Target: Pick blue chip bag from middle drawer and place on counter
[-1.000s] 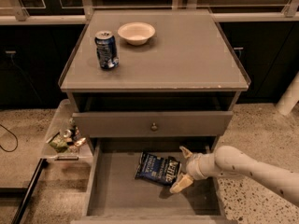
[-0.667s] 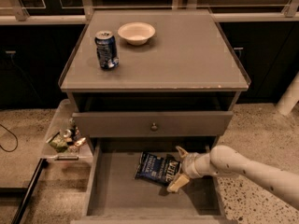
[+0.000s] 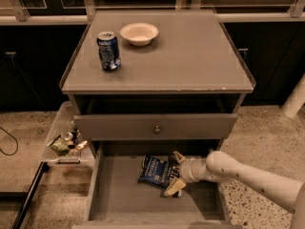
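Note:
The blue chip bag (image 3: 155,170) lies flat on the floor of the open middle drawer (image 3: 119,194), midway across near the back. My gripper (image 3: 175,171) reaches in from the right, down inside the drawer. It is open, with one finger (image 3: 178,156) behind the bag's right edge and the other finger (image 3: 173,187) in front of it. The bag rests on the drawer floor. The counter (image 3: 190,56) is the grey top of the cabinet above.
A blue soda can (image 3: 109,50) and a pale bowl (image 3: 139,33) stand on the counter's back left. The shut upper drawer front with a knob (image 3: 156,126) overhangs the open drawer. A clear side tray with small items (image 3: 64,142) hangs at the left. A white post (image 3: 295,99) stands at the right.
My gripper has moved a little to the left, so its fingers now straddle the bag's right edge. The bag has not moved.

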Robot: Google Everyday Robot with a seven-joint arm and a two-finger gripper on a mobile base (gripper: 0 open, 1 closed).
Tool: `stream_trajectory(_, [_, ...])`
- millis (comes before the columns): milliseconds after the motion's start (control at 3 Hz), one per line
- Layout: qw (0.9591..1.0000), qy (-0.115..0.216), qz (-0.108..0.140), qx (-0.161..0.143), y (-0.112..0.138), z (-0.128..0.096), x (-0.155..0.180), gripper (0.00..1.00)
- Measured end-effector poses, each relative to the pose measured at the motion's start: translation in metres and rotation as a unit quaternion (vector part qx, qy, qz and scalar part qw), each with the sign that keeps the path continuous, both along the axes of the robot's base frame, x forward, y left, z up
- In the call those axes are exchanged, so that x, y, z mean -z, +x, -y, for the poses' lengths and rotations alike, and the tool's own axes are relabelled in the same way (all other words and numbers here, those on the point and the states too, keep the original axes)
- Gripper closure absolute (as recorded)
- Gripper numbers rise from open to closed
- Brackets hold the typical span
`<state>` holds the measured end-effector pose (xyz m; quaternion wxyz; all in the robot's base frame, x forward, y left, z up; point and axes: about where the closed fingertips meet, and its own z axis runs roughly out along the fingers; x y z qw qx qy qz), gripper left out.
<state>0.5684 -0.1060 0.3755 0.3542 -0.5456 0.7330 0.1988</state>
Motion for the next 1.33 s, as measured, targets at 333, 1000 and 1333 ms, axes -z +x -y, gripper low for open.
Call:
stream_trajectory(333, [1.0,0.003,-0.003,0.0,0.0031,-0.0115,0.0091,0.0])
stream_trajectory(1000, [1.0,0.003,-0.003,0.0,0.0031,-0.0116,0.0091,0.43])
stream_trajectory(1333, [1.0,0.003,-0.003,0.0,0.0031,-0.0116,0.0091,0.66])
